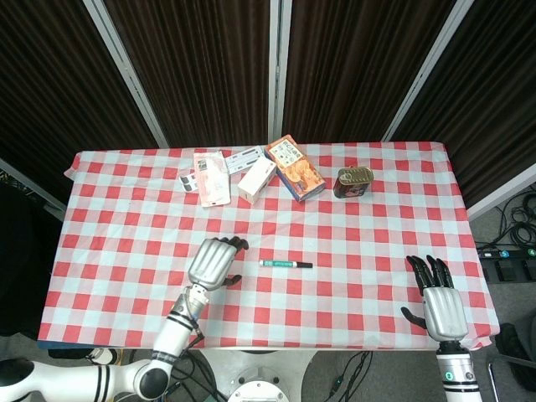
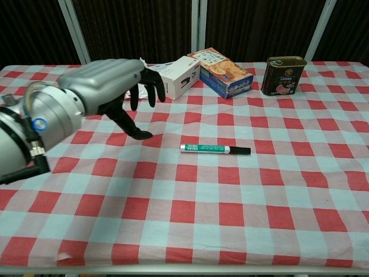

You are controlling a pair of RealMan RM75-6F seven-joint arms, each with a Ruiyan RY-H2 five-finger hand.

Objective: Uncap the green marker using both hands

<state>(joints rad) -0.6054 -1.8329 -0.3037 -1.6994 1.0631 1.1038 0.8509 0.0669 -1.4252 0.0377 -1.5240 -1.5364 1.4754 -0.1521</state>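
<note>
Green marker (image 1: pixel 285 264) lies capped on the checked cloth (image 1: pixel 352 234); left hand (image 1: pixel 213 261), just left of it, and right hand (image 1: pixel 439 303), well right, both spread, holding nothing.

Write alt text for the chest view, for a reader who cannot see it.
The robot's left hand, fingers spread and holding nothing, hovers over a red-and-white checked table just left of a capped green marker lying flat. Along the far edge sit a white box, an orange box and a tin can.
</note>
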